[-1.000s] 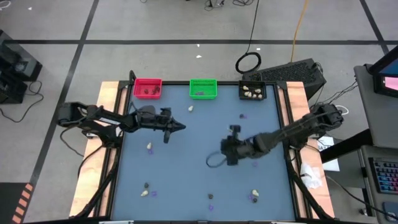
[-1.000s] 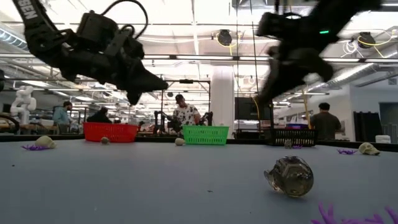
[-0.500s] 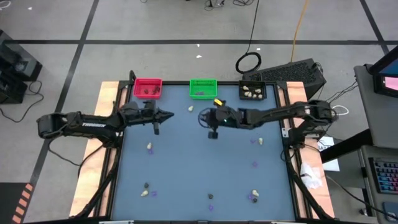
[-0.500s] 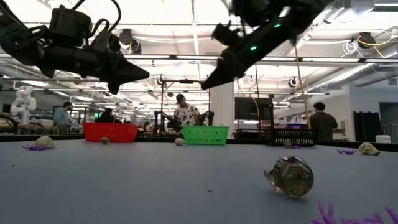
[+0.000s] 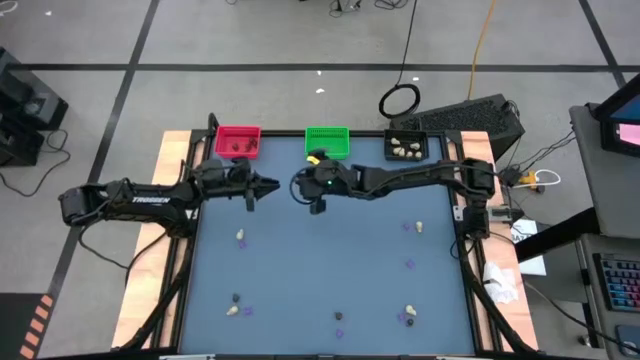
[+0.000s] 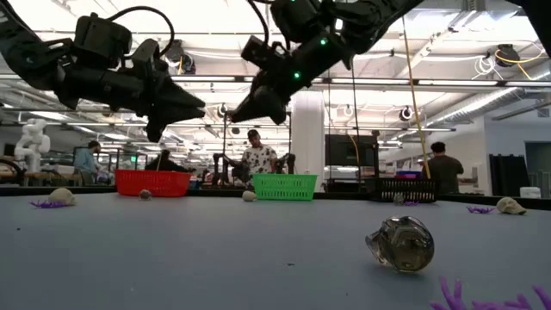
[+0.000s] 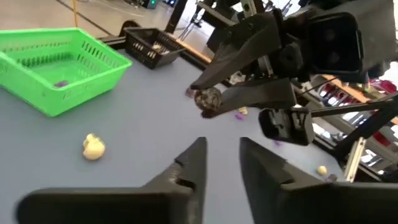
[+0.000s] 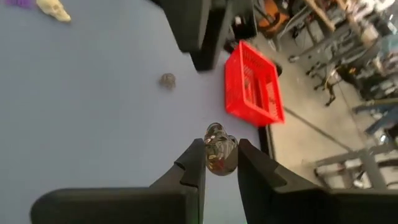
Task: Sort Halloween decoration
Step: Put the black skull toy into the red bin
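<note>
The right gripper [image 5: 300, 187] hangs above the table's far side, at about twelve o'clock from centre, jaws pinched on a glassy lump [image 8: 219, 154], seen plainly between its fingers in the right wrist view. The red bin [image 5: 237, 141] sits at ten o'clock from it, dark lumps already inside, so that looks like the drop target. The left gripper [image 5: 272, 184] hovers just beside, at nine o'clock of the right one, jaws narrowly apart and empty in its wrist view.

To do this well, the right arm should hand the lump to the left gripper, which should carry it fully over the bin's rim before letting go. Cream lumps [image 5: 241, 237] and purple bits [image 5: 409, 265] wait scattered across the near half.
</note>
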You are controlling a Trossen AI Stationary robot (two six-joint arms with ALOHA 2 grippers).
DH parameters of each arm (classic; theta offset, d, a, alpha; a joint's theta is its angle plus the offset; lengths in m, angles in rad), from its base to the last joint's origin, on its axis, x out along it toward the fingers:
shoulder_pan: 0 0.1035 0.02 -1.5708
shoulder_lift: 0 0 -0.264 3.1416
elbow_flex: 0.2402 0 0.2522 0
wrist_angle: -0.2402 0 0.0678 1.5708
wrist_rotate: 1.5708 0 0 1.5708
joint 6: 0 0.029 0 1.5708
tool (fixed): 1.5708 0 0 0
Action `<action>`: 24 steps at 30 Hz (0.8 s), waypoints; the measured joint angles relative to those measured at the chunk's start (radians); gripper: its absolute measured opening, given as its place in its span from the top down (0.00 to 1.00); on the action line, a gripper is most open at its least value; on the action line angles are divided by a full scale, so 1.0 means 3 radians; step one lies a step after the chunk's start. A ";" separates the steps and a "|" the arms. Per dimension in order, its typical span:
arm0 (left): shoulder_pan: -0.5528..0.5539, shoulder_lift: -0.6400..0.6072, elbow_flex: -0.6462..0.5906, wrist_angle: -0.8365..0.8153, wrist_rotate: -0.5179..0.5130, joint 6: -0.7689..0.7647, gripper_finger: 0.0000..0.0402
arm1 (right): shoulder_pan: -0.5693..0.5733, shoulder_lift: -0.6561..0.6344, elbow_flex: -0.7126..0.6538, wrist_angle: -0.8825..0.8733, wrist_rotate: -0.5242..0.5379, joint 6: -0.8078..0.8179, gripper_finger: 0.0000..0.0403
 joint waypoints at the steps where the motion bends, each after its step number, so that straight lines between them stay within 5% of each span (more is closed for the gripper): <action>1: -0.0001 0.0000 0.0013 0.0000 0.0009 -0.0001 0.73 | 0.0009 -0.0002 0.0005 0.0021 -0.0021 -0.0047 0.88; 9: -0.0007 0.0014 0.0163 0.0005 0.0136 0.0001 0.51 | 0.0095 -0.0013 0.0005 0.0163 -0.0283 -0.0154 0.88; 24: -0.0020 0.0307 0.0194 0.0463 0.0560 -0.0073 0.50 | 0.0197 -0.0024 0.0002 0.0479 -0.0356 -0.0113 0.88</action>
